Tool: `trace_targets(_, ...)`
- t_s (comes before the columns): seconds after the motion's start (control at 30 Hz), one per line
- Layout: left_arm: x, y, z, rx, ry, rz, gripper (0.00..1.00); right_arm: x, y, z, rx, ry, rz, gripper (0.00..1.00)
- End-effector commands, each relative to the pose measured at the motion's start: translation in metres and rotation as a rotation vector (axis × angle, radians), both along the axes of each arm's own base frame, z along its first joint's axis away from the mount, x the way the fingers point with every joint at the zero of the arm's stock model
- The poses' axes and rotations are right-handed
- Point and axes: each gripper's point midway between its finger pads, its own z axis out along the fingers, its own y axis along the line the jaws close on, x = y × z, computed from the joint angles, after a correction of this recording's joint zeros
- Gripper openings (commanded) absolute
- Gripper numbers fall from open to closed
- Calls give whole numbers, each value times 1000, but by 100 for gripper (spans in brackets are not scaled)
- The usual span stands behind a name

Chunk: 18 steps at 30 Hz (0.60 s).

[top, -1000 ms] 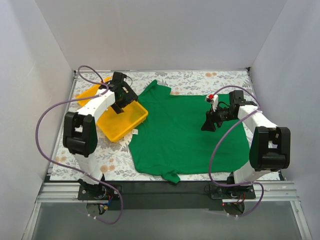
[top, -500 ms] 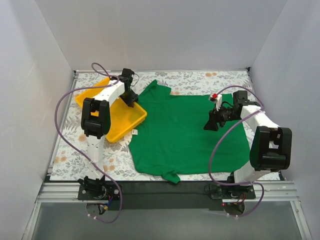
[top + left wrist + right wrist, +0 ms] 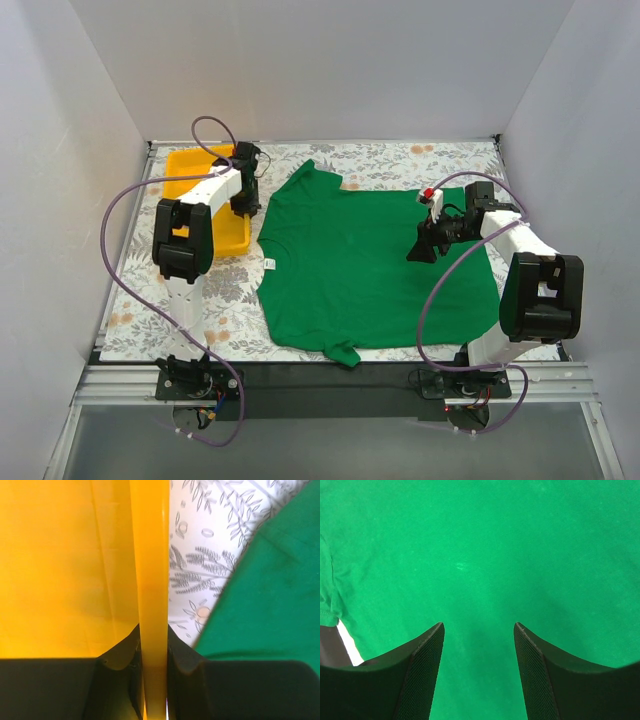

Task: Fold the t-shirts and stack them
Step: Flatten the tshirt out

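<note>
Across the middle of the floral tabletop (image 3: 400, 155) the green t-shirt (image 3: 370, 265) lay spread flat and unfolded, one sleeve pointing away from the arms and one toward them. Just left of the t-shirt sat the yellow tray (image 3: 190, 165), with a strip of bare tabletop between them. The left gripper (image 3: 152, 647) was clamped on the tray's rim nearest the t-shirt, one finger on each side of the wall. Over the t-shirt's right part, the right gripper (image 3: 479, 635) hung with fingers spread wide, holding nothing.
</note>
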Motion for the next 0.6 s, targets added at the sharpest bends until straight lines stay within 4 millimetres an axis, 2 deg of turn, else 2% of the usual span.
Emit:
trace_targets(0.0,43,16,49,121,-188,-263,0,-3,3,5,30,1,17,65)
trace_targets(0.13,62,33,38,114,-185,-263,0,-3,3,4,31,4,16,65)
trace_targets(0.17,66,45,38,108,-183,-241,0,-4,1,3,32,8,12,65)
trace_targets(0.3,74,68,27,106,-170,-193,4,-3,-1,3,39,10,5,65)
trace_targets(0.47,78,97,31,147,-186,-103,4,-3,-1,0,43,29,4,65)
trace_targets(0.5,79,101,32,157,-194,-90,9,-3,-1,-1,43,31,4,65)
trace_targets(0.57,80,113,35,174,-206,-41,29,-4,-1,-2,42,37,2,65)
